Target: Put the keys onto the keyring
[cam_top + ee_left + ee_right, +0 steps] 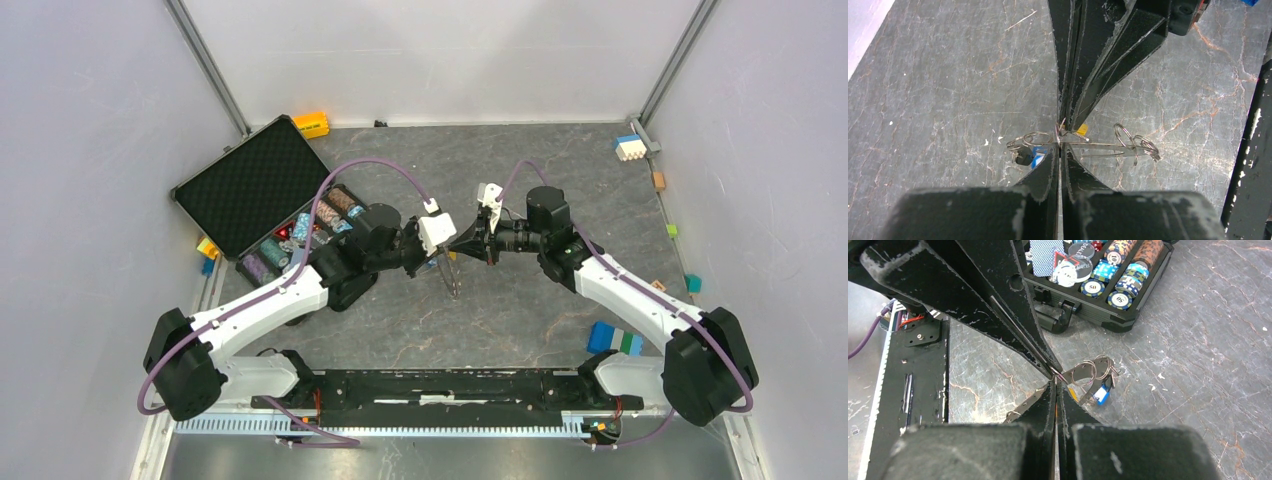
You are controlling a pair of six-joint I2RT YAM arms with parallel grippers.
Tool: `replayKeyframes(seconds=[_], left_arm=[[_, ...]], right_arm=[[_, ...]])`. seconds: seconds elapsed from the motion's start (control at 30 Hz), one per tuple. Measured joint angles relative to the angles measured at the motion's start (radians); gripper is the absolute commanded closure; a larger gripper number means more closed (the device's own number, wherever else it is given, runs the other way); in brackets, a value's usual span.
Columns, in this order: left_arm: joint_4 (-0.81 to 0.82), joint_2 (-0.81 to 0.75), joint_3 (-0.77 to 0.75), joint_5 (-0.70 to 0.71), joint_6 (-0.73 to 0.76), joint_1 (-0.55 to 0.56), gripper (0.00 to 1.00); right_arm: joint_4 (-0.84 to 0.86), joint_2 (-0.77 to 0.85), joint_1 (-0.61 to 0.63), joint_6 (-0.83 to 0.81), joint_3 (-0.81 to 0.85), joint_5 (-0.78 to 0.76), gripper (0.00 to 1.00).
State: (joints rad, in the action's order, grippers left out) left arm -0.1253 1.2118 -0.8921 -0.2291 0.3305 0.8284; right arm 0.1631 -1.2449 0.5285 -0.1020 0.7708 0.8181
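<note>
Both tools are closed, tip to tip over mid-desk. The left tool (1058,148) pinches the keyring (1098,145) wire, held clear of the desk (560,170). The right tool (1067,125) is shut right at it, can't tell on what. Open room all round; chip case (250,185) back-left, well apart. The left wrist view shows the yellow key (1081,130) at the right tool's tip and the blue key (1037,156) hanging off a ring. The top view resolves neither.
</note>
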Motion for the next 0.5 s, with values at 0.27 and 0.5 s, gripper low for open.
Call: replayKeyframes(seconds=[0.27,0.5], left_arm=[[0.0,0.0,0.003,-0.001,0.001,0.0,0.98],[0.001,0.0,0.009,-0.011,0.005,0.0,0.98]], right_arm=[[-0.003,0.0,0.0,0.0,0.002,-0.003,1.0],[-0.005,0.0,0.0,0.001,0.002,0.02,1.0]])
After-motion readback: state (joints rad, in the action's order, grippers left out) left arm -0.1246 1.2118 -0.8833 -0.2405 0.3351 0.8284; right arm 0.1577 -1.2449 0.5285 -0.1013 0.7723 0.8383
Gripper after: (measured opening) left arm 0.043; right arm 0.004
